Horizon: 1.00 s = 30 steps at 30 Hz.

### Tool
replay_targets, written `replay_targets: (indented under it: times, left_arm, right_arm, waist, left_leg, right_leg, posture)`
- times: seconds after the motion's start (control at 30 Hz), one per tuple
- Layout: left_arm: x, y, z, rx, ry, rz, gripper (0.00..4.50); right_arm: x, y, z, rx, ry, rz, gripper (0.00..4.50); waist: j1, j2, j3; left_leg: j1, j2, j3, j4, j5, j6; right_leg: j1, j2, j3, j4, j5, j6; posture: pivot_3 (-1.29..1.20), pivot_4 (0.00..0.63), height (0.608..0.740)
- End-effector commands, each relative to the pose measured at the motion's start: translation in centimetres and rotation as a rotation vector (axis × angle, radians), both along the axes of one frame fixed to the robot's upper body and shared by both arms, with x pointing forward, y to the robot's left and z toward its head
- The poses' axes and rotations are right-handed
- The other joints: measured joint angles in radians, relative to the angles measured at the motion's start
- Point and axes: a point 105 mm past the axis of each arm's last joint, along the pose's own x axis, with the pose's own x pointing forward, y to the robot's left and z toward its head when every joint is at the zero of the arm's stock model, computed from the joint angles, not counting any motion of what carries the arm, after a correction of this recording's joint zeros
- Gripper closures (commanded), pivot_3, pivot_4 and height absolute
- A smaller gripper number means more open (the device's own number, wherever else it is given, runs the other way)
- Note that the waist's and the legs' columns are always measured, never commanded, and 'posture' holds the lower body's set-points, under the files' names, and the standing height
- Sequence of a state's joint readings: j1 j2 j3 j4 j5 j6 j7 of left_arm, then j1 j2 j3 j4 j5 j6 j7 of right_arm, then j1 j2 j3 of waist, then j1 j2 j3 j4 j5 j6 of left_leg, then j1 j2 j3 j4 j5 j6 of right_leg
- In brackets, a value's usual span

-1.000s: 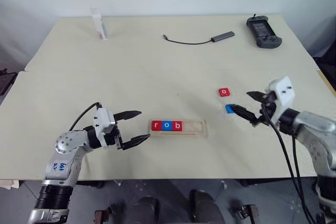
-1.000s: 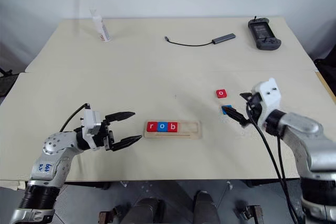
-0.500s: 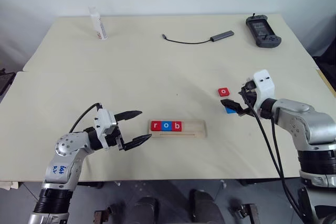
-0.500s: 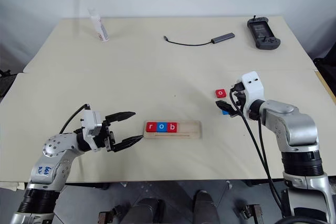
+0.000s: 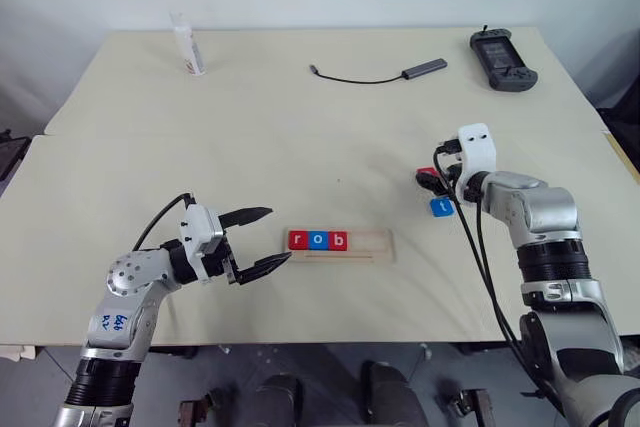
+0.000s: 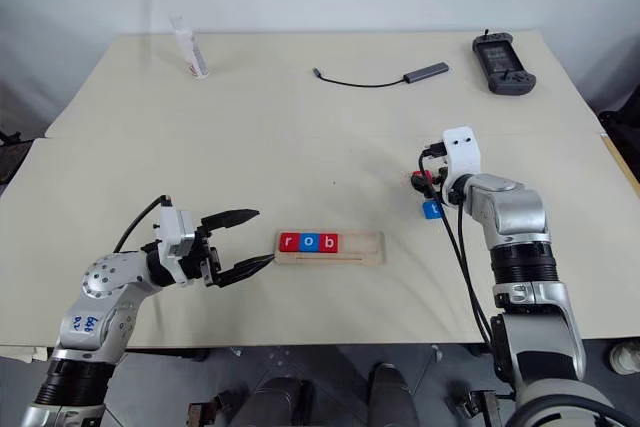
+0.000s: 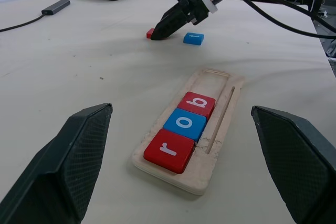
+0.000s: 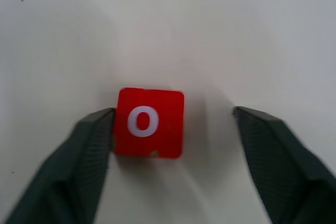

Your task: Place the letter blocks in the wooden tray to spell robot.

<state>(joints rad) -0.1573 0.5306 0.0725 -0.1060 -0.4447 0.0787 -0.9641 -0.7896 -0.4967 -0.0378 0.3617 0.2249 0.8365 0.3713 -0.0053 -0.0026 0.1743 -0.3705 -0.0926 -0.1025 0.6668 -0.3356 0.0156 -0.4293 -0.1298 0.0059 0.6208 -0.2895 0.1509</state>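
The wooden tray [image 5: 368,245] lies near the table's front edge with the red r [image 5: 297,240], blue o [image 5: 318,240] and red b [image 5: 339,240] blocks in its left half. Its right half is bare. My right gripper [image 8: 173,115] is open and lowered around the red o block [image 8: 149,123], which lies on the table to the right of the tray. One finger touches the block's side and the other stands apart from it. The blue t block [image 5: 441,207] lies just in front of that gripper. My left gripper [image 5: 278,235] hovers open just left of the tray, holding nothing.
At the back of the table are a white tube [image 5: 188,47] on the left, a cable with a grey adapter [image 5: 424,68] in the middle and a black controller [image 5: 502,49] on the right. A seam [image 5: 200,133] crosses the tabletop.
My right gripper moved away from the robot, past the blue t block, and down onto the red o block, and its fingers narrowed around it. The left arm stayed still.
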Motion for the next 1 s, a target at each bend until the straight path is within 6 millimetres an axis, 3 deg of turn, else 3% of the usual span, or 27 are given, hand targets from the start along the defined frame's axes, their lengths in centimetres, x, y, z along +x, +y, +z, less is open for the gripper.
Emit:
replay_targets:
  times: [0.03,0.13,0.3,0.47,0.57,0.73,1.0]
  left_arm:
    - [-0.4,-0.2,0.9,-0.001,-0.049,-0.009,0.00]
    - [-0.3,-0.2,1.0,0.002,-0.049,-0.016,0.00]
    - [0.1,-0.4,1.1,0.005,-0.052,-0.030,0.00]
    - [0.4,-0.8,0.9,0.004,-0.048,-0.060,0.00]
    - [0.5,-1.2,0.7,0.001,-0.039,-0.090,0.00]
    - [0.9,-1.5,0.8,0.006,-0.034,-0.135,0.00]
    - [0.4,-2.2,1.0,0.028,-0.023,-0.224,0.00]
  right_arm:
    - [0.0,0.3,0.4,0.000,-0.011,-0.003,2.01]
    - [-0.2,0.4,0.7,0.003,-0.023,0.003,3.01]
    - [-1.2,-0.1,3.1,0.012,-0.094,0.004,3.04]
    - [-5.2,0.2,4.8,0.041,-0.104,0.030,3.04]
    - [-8.4,0.1,4.1,0.045,-0.066,0.022,3.04]
    - [-12.8,0.1,0.1,0.103,0.074,-0.104,3.04]
    - [-13.8,1.7,-2.6,0.167,0.112,-0.188,3.04]
  waist:
    - [-0.001,0.000,0.000]
    - [-0.001,0.000,0.000]
    - [0.000,0.000,0.000]
    - [0.004,0.000,0.000]
    - [0.008,0.000,0.000]
    - [0.005,0.000,0.000]
    - [0.002,0.000,-0.001]
  left_leg:
    - [0.000,0.000,0.000,0.000,0.000,0.000]
    - [0.000,0.000,0.000,0.000,0.000,0.000]
    - [0.000,0.000,0.000,0.000,0.000,0.000]
    - [-0.001,0.000,-0.001,0.000,0.000,0.000]
    - [-0.001,0.000,-0.002,-0.001,0.000,0.000]
    - [-0.001,0.000,-0.001,0.000,0.000,0.000]
    - [0.001,0.000,0.000,-0.001,0.000,0.000]
  right_leg:
    - [0.000,0.000,0.000,0.000,0.000,0.000]
    - [0.000,0.000,0.000,0.000,0.000,0.000]
    - [0.000,0.000,0.000,0.000,0.000,0.000]
    - [-0.001,0.000,0.000,0.000,0.000,0.000]
    - [0.000,0.000,-0.001,0.000,0.000,0.000]
    - [0.000,0.000,0.000,0.000,0.000,0.000]
    - [-0.001,0.000,0.001,0.002,0.000,0.000]
  posture:
    - [0.00,0.150,0.740]
    - [0.00,0.150,0.740]
    - [0.00,0.150,0.740]
    - [0.00,0.150,0.740]
    - [0.00,0.150,0.740]
    - [0.00,0.150,0.740]
    - [0.00,0.150,0.740]
